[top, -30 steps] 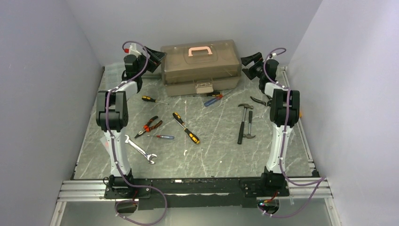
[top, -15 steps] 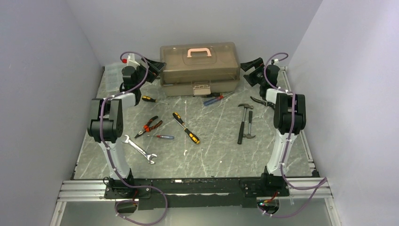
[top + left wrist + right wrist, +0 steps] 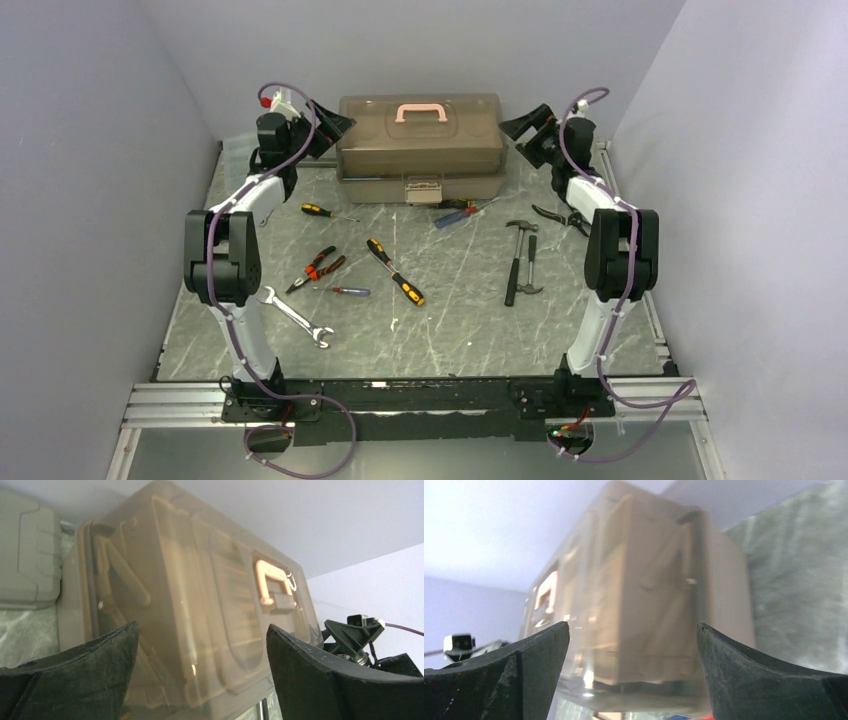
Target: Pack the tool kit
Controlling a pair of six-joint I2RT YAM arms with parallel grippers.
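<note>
Box: the toolbox [image 3: 420, 160] sits at the far end of the table [image 3: 450, 330], in the middle. Its lid [image 3: 465, 125] is shut. The pink handle [image 3: 421, 112] is on top, and the latch [image 3: 422, 188] faces the arms.
Left gripper: the left gripper [image 3: 333, 125] is up at the box's left end. Its fingers are spread wide w/ nothing in them. The wrist cam shows the box end btwn the 2 fingers, but I can't tell if they touch it.
Right gripper: the right gripper [image 3: 522, 125] is at the box's right end, same way. It is wide apart and holds nothing.
Why there: prob. one arm each side so the big box can't slide or tip when it gets moved or opened. It looks too big for one gripper.
Tools: all out on the table. The hammers [image 3: 514, 265] and black pliers [image 3: 556, 215] lie near the right arm. A red and blue screwdriver and a black and yellow one are just in front of the latch. The big yellow screwdriver [image 3: 394, 271] is in the middle. The red pliers [image 3: 317, 267] and wrench [image 3: 298, 322] are nearer the left arm.
Other stuff: a small grey case [image 3: 27, 575] lies just beside the box's left end.
How far: just starting, I think. The lid has to open 1st, then the tools go in.
Watch out: the smooth plastic sides may slip. The latch prob. needs undoing before the lid lifts.
</note>
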